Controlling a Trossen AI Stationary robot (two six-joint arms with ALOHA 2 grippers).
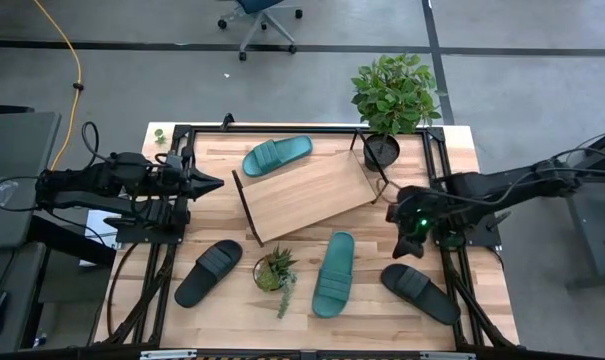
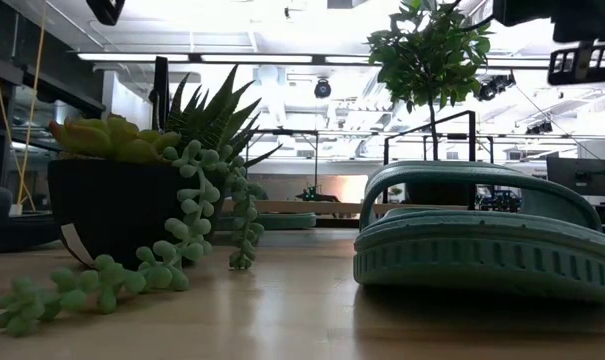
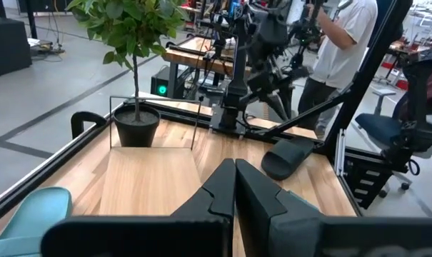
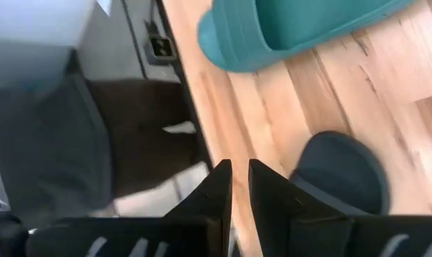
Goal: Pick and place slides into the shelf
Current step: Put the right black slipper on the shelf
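The shelf [image 1: 307,195] lies slanted near the centre of the desk [image 1: 452,150], and none of the four slides is on it yet. One teal slide [image 1: 277,155] sits just beyond its far edge at about eleven o'clock. The second teal slide [image 1: 334,273] lies at about five o'clock from it, near the front. A black slide [image 1: 208,272] rests at seven o'clock, and the other black slide [image 1: 419,292] at four o'clock by the front right corner.

The left gripper [image 1: 214,184] waits at nine o'clock of the shelf with its fingers [image 3: 223,189] pressed fully together, holding nothing. The right gripper [image 1: 406,246] hangs above the desk between the near teal slide and the black slide at four o'clock. Its fingers [image 4: 217,189] stand a narrow slit apart with nothing between them.

The slides look like moulded foam: probably light, springy and matte enough not to slip. The wide strap arching over the footbed seems the best hold, pinched across its crown. A grip on the sole's edge would likely let the slide swing.

The desk is pale butcher-block wood inside a black frame. It also carries a small succulent [image 1: 273,271] near the front and a leafy potted plant [image 1: 392,100] at the far right. Beyond is a grey-floored workshop with an office chair [image 1: 262,20], and a person in a white shirt [image 3: 340,43] stands off to the right of the desk.
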